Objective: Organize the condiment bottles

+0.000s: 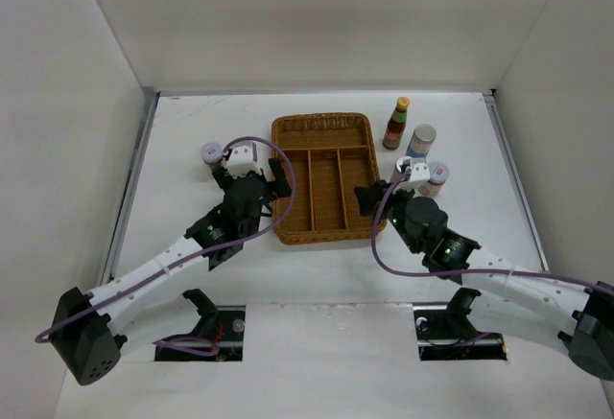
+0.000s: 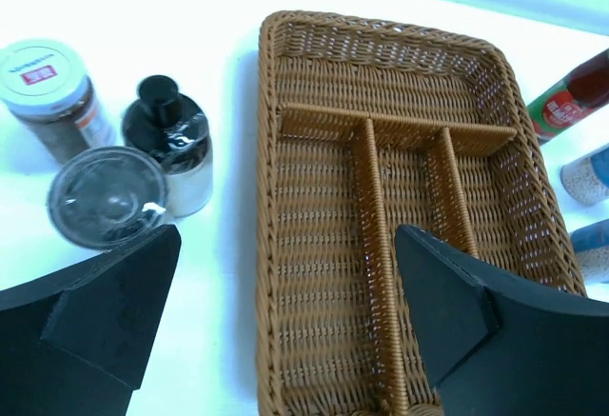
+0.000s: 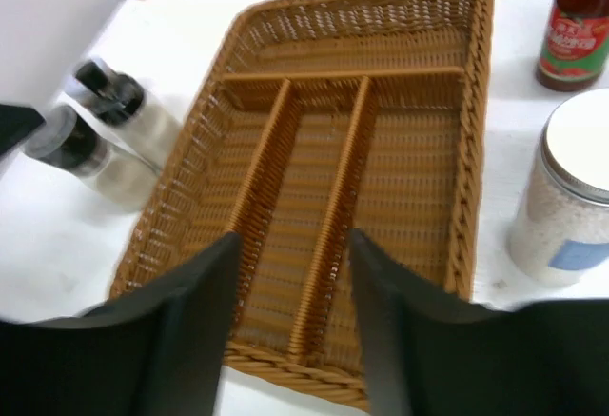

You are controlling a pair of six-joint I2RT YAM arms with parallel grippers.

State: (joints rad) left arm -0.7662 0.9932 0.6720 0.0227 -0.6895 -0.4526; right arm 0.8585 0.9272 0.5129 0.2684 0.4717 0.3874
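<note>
The smooth white table (image 1: pixel 192 122) carries everything. At its middle lies the brown rectangular wicker tray (image 1: pixel 322 120), tightly woven, with one cross compartment at the far end and three long ones nearer the arms. Every compartment shows empty, so by my reading the sorting has not begun and all the bottles are left to place.

The left claw (image 2: pixel 285 245) hangs over the tray's left rim with its black fingers spread wide, holding nothing. The right claw (image 3: pixel 293 245) hovers above the tray's near right part, fingers apart (a narrower gap) and likewise empty.

Right of the tray, on the table, stand four things:
- a tall dark red sauce bottle with yellow cap (image 1: pixel 396 124)
- two squat clear jars of white grains with white lids and blue labels (image 1: pixel 420 139)
- a small lilac-lidded shaker (image 1: pixel 436 176)

Left of the tray cluster three more:
- a white-lidded jar of brown powder (image 2: pixel 49 92)
- a black-capped clear bottle (image 2: pixel 171 140) wrapped in glossy film
- a clear-lidded round jar (image 2: pixel 107 197)
</note>
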